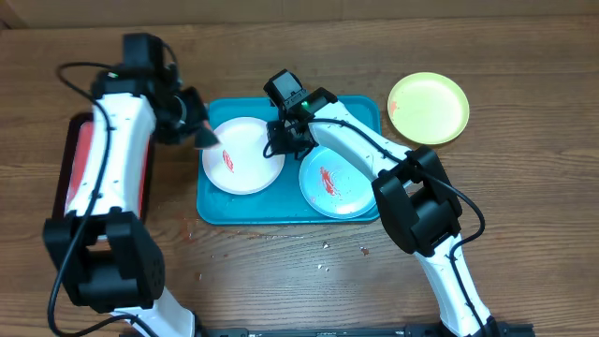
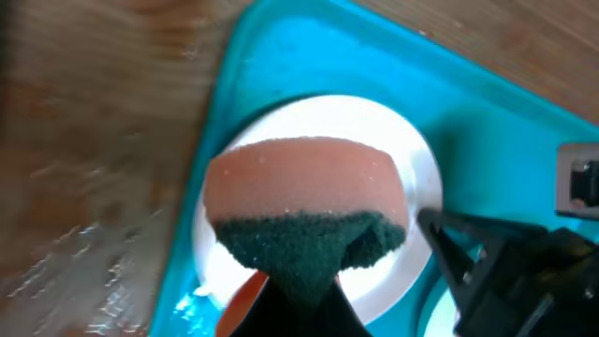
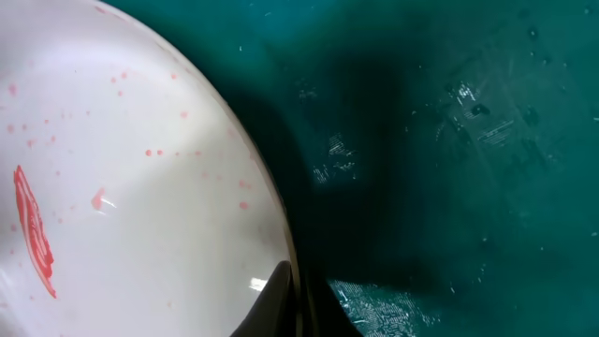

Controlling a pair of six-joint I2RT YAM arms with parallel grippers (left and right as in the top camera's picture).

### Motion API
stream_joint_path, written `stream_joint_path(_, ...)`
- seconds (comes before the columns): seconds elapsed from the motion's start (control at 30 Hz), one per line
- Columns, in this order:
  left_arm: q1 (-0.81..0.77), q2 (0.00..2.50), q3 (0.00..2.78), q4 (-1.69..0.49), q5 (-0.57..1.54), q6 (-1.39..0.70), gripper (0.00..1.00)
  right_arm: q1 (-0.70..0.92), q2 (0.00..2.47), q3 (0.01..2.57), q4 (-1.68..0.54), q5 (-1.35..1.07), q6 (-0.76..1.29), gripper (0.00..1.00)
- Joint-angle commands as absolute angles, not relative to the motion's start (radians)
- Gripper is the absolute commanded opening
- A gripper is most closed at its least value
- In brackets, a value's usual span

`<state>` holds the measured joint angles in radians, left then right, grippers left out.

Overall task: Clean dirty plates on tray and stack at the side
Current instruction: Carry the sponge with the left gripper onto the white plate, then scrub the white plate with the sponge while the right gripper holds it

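Observation:
The teal-blue tray holds the white plate with a red smear and the pale aqua plate with a red smear. The yellow-green plate lies on the table to the right of the tray. My left gripper is shut on a sponge, pink with a dark green pad, held over the white plate's left edge. My right gripper is shut on the white plate's right rim, one finger over it, above the tray floor.
A red tray with a dark rim lies at the left under my left arm. Crumbs lie on the wooden table in front of the teal tray.

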<state>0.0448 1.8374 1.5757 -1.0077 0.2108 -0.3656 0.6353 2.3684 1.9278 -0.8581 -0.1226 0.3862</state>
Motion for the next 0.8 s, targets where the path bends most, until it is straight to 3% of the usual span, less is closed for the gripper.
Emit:
stream_joint_path(0.0, -0.02, 1.848, 1.481, -0.904, 0.259, -0.415, 0.04, 0.644, 2.333, 1.93, -0.861, -0.106, 0.45, 0.04)
stream_joint_path(0.3, -0.133, 1.914, 1.383, -0.657, 0.255, -0.557, 0.04, 0.651, 2.333, 1.93, -0.867, -0.106, 0.45, 0.04)
stream_joint_path(0.57, -0.135, 1.989, 1.383, -0.694, 0.223, -0.573, 0.04, 0.651, 2.333, 1.93, -0.874, -0.106, 0.45, 0.04)
stream_joint_path(0.77, -0.094, 1.99, 1.383, -0.791, 0.067, -0.572, 0.04, 0.651, 2.332, 1.93, -0.873, -0.105, 0.449, 0.03)
